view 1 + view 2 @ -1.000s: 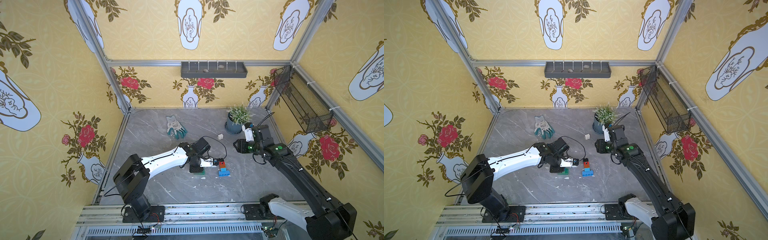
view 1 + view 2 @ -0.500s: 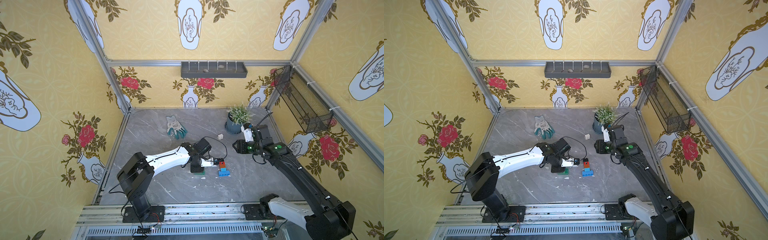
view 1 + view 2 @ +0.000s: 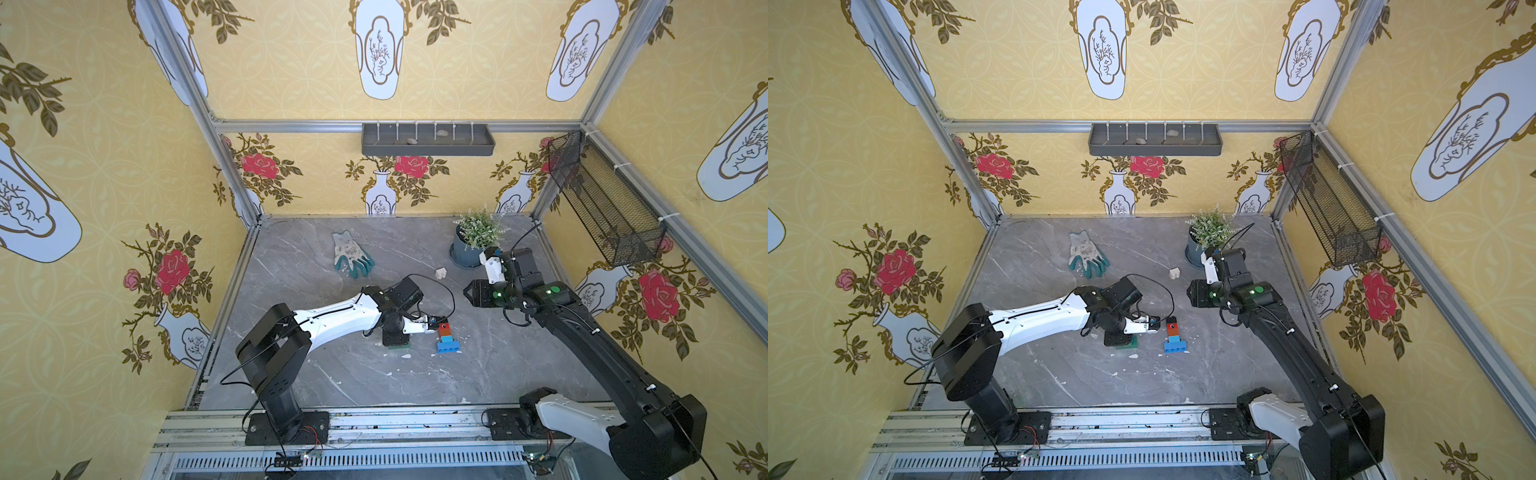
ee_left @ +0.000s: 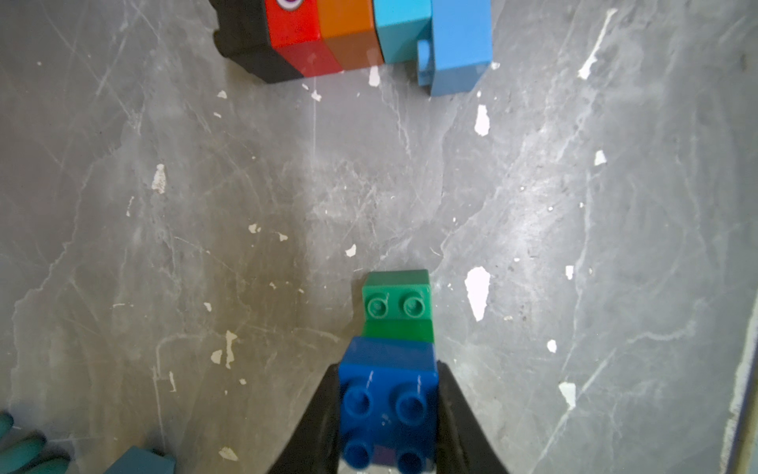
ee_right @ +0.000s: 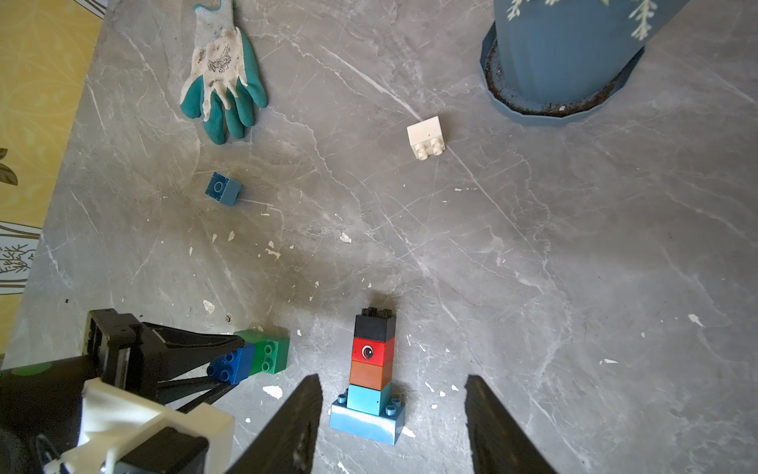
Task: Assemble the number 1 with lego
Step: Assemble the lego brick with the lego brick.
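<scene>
Lego stack [image 5: 371,369] of black, red, orange and light blue on a long blue base lies on the worktop [image 5: 533,266]. The right gripper [image 5: 393,379] hovers open near it. The left gripper [image 4: 389,371] clamps a blue brick [image 4: 387,404] touching a green brick [image 4: 397,305].

Top pair high overhead; wrist cams low (share lego [image 5: 371,371]).

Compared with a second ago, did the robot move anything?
Hardly anything. The left arm's elbow shifted a tiny bit toward the middle. The left pincer stays shut on the blue brick, against the green brick. The right pincer stays open, away from the brick stack. The white brick, glove and plant have not moved.
</scene>
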`<state>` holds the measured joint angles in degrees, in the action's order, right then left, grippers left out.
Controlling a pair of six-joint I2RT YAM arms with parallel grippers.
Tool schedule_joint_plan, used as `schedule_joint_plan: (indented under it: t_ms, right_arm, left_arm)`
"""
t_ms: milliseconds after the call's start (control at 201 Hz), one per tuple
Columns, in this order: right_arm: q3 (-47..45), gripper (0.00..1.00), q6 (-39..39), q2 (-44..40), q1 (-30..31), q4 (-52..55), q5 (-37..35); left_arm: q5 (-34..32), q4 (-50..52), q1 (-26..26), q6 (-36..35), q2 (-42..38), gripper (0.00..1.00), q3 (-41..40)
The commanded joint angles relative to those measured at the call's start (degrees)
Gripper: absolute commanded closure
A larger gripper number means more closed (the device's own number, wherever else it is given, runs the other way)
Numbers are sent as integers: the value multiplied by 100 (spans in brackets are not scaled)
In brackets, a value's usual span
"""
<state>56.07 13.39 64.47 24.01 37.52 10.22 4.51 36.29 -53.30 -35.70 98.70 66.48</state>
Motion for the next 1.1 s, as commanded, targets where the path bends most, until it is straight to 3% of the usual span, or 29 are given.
schedule_joint_plan:
  t_ms: [0,314,1095]
  right_arm:
    - [60,42,-65,40,7,-17,59]
    - [107,42,-87,161,8,-42,125]
    - [62,41,-67,83,8,18,121]
  left_arm:
    - [-12,121,-5,76,-54,100,-40]
    - [-37,220,-5,443,-251,100,-25]
    - [-95,19,-5,743,161,100,-213]
